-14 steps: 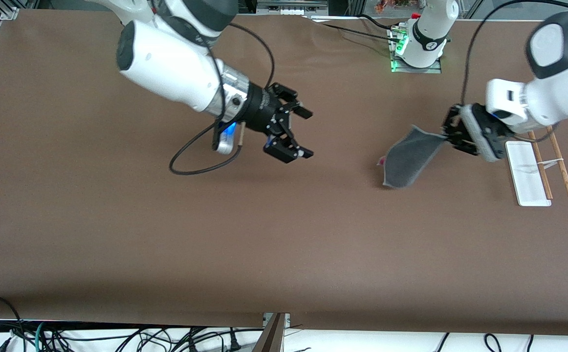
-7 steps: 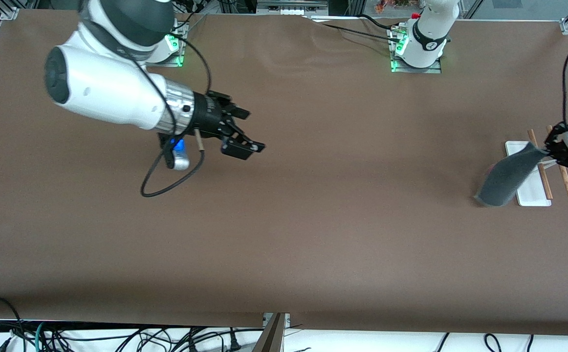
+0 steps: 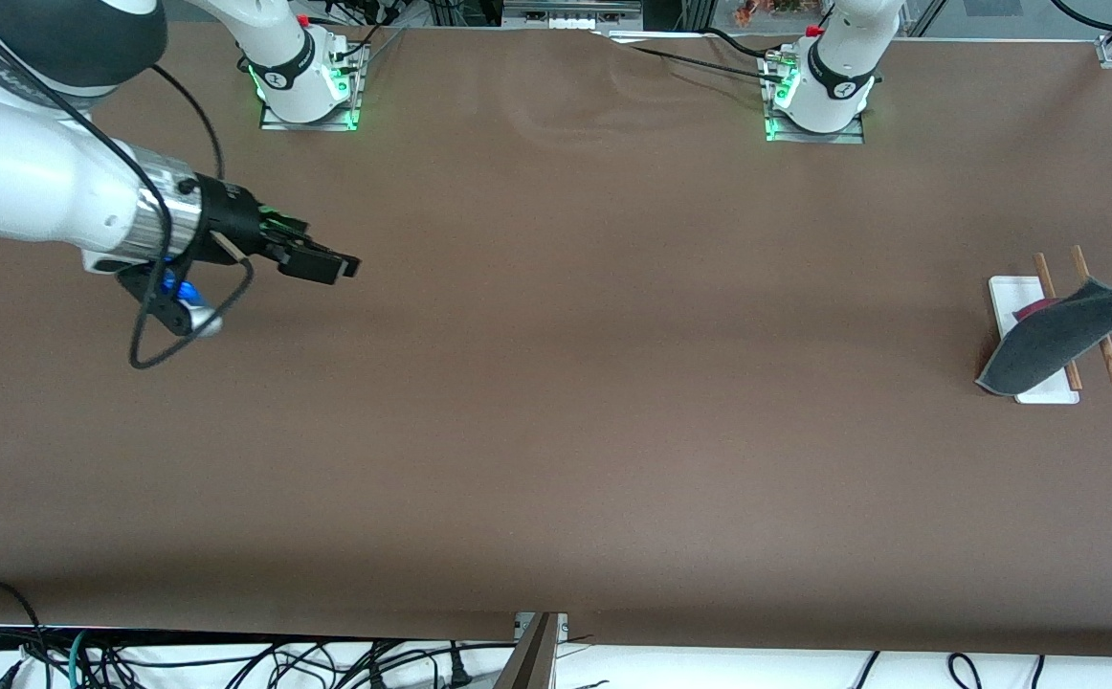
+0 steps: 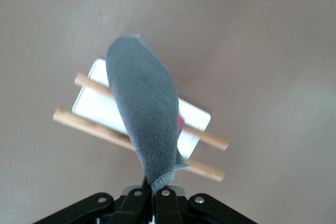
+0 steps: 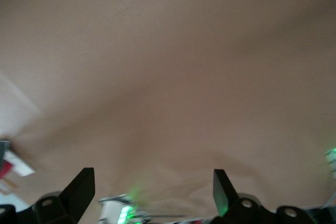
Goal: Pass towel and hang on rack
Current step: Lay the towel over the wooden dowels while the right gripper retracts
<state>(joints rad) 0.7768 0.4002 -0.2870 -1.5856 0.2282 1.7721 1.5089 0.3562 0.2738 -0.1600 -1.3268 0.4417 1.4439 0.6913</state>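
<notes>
Towel: the dark grey towel (image 3: 1054, 335) hangs in the air over the rack, one corner pinched at its 2 o'clock end in the front view; the free end droops toward 7 o'clock, over the white base.
Rack: the rack (image 3: 1034, 383) stands at the left arm's end of the desk (image 3: 556, 431), its two wooden rods lying side by side under the cloth.
Just changed: a second ago the towel hung over bare desk, well short of the rack toward the middle; now it crosses both rods. The handover looks done, and the hanging step is what remains.
Left pincer: the left pincer (image 4: 156, 195) is clenched on the towel's stitched corner, in the air over the rack; in the front view only a sliver shows at the 3 o'clock edge.
Contact: whether the cloth already touches the rods, I cannot tell.
Right pincer: the right pincer (image 3: 322, 260) has pulled back toward the right arm's end, jaws spread wide and holding nothing, over bare desk; that arm seems finished and is still moving away.
Next, as a judgement: lower the cloth so it drapes across the rods, then let go.
</notes>
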